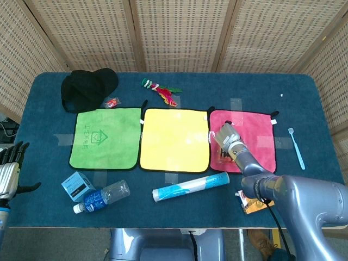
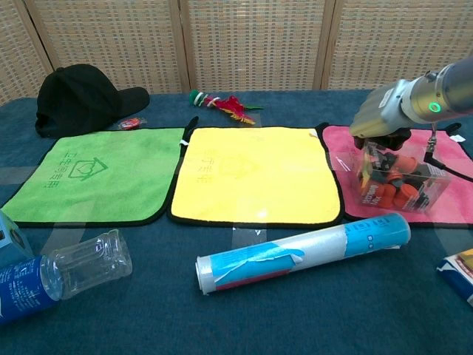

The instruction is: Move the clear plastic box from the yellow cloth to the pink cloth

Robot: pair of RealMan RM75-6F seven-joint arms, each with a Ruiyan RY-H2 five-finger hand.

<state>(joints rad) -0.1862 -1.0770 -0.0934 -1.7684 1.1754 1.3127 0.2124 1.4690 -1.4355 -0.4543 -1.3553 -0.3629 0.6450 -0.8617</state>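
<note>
The clear plastic box (image 2: 403,183), with orange pieces inside, is over the front part of the pink cloth (image 2: 341,166). My right hand (image 2: 380,118) grips it from above at its left end. From the head view the right hand (image 1: 227,135) is over the pink cloth (image 1: 255,136) near its left edge, with the box (image 1: 223,154) just below it. The yellow cloth (image 2: 255,174) (image 1: 174,138) is bare. My left hand (image 1: 8,171) is off the table's left edge, fingers apart and holding nothing.
A rolled white-and-blue tube (image 2: 303,251) lies in front of the yellow and pink cloths. A green cloth (image 2: 92,174), black cap (image 2: 77,96), plastic bottle (image 2: 63,277) and small blue carton (image 1: 78,186) are to the left. A toothbrush (image 1: 296,148) lies far right, and a feathered toy (image 1: 163,92) at the back.
</note>
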